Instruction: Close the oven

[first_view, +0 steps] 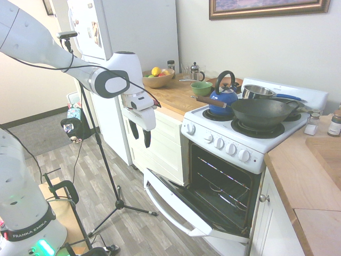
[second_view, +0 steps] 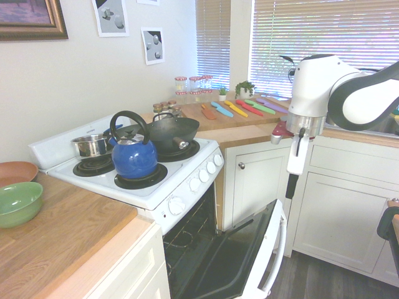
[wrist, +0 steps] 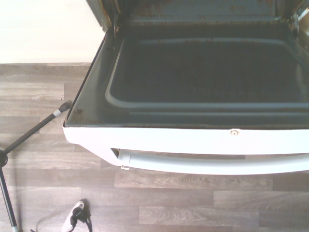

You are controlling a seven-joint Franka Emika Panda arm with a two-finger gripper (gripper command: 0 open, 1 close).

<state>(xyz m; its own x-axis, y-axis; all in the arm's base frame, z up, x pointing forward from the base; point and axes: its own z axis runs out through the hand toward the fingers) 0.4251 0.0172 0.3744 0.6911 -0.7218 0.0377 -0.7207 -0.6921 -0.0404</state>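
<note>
I had the gripper parted and empty, pointing down above the lowered oven door, touching nothing.

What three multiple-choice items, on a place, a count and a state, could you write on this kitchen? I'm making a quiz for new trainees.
1. Where is the green bowl?
A) On the wooden counter beside the stove
B) Inside the oven
C) On the floor

2. How many knobs line the stove's front?
A) Two
B) Five
C) Nine

3. How does the oven door stand?
A) Fully shut
B) Taken off
C) Lowered open

Key:
1 A: the green bowl sits on the wooden counter, next to the stove.
2 B: the first exterior view shows five white knobs in a row.
3 C: the oven door hangs down and outward, baring the wire racks.
</note>
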